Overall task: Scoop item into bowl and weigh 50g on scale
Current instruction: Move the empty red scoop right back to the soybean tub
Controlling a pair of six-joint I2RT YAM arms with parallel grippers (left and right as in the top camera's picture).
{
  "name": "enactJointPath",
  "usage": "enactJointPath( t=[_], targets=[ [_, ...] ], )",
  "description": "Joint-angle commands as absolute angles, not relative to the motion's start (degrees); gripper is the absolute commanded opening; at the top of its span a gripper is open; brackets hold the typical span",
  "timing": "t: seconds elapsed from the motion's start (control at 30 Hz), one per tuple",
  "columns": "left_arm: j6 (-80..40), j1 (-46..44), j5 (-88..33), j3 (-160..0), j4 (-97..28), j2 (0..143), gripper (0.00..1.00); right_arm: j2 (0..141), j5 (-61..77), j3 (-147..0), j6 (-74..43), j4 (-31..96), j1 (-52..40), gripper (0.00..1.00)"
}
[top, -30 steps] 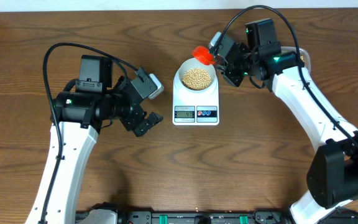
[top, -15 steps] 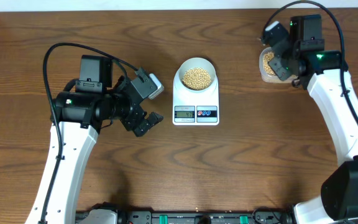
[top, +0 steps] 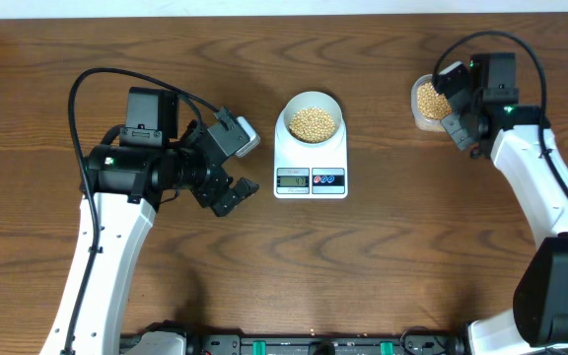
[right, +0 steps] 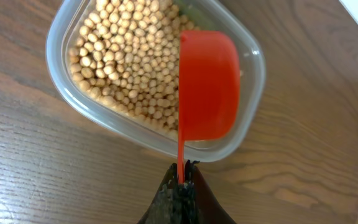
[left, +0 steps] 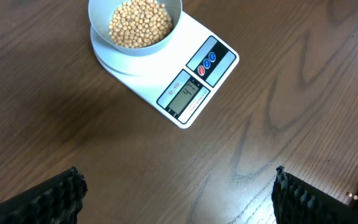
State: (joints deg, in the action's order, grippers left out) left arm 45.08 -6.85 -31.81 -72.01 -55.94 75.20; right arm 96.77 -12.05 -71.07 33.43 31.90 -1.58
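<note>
The table (top: pixel 383 266) is dark brown wood with strong grain. The scale (top: pixel 294 158) lies with its long axis from far to near, and its display points toward the arms' bases. On its far half stands the bowl (top: pixel 286 116), which holds the beans (top: pixel 313 121). Left of the scale, the left end effector (left: pixel 178 186) is released, fingers wide apart. Right of the scale, the right end effector (right: pixel 180 183) is clenched on the handle of the red scoop (right: pixel 207 84), above the clear tub (right: pixel 61 43).

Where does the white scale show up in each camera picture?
Overhead: the scale sits top centre.
Left wrist: upper middle, turned at an angle.
Right wrist: not in it.
Shared landmark, overhead and left wrist: the bowl of beans standing on it.
</note>
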Motion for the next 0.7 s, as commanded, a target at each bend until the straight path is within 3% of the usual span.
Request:
enactJointPath(
  t=[0.0, 0.67],
  targets=[
    [45.84, -6.66, -32.34, -72.62, -56.12, 74.48, 0.98, 96.82, -12.51, -68.23, 31.05, 30.24, -1.37, 0.01],
    [45.84, -6.66, -32.34, -72.62, -56.12, 74.48, 0.98, 99.33, -9.06, -67.29, 22.68, 24.62, 1.54, 0.01]
  ],
)
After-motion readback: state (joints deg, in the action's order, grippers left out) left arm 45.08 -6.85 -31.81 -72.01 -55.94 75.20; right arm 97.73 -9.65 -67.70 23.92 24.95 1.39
